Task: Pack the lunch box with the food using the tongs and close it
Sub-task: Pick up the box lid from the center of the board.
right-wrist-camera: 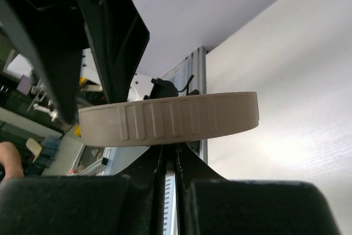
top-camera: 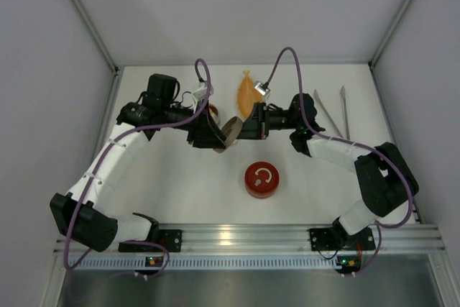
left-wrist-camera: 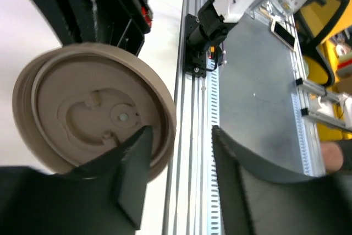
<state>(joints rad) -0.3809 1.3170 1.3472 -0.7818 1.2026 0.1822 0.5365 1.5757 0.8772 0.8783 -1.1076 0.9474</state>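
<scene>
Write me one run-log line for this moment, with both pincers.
right pincer: shut on beige lid rim | left pincer: open, beside lid | tongs: on table, unheld

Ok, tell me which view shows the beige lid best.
Left wrist: the beige lid faces the camera, its round face nearly whole. Right wrist shows only its ribbed edge; top view, small and tilted.

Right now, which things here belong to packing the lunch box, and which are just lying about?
For the job:
- beige round ribbed lid, held by the right gripper
- slim silver metal tongs
- red round container, probably

Lying about:
- flat orange leaf-shaped dish, no food visible on it
</scene>
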